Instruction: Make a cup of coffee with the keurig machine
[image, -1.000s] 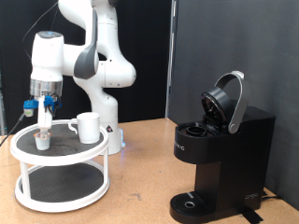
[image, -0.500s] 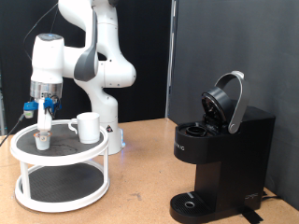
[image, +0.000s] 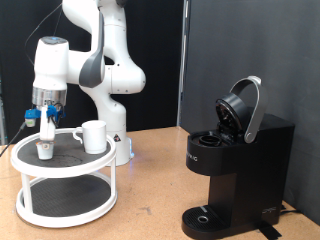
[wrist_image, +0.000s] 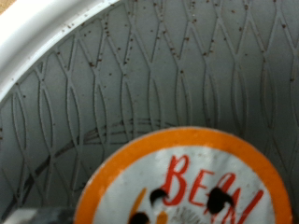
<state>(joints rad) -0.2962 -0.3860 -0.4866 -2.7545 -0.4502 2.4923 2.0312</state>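
Hanging at the exterior view's left, the gripper sits right over a small pod on the white stand's top tier; its fingers are closing on the pod. Right of the pod on that tier stands the cup. Far right, the keurig machine sits with lid raised.

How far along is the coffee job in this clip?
Early. Done: the keurig machine has its lid up. In hand: the gripper sits over the pod on the white stand's top tier; the wrist view shows the pod's orange-rimmed lid close up. The fingers are closing on the pod. Left: the cup sits on the stand, not under the machine.
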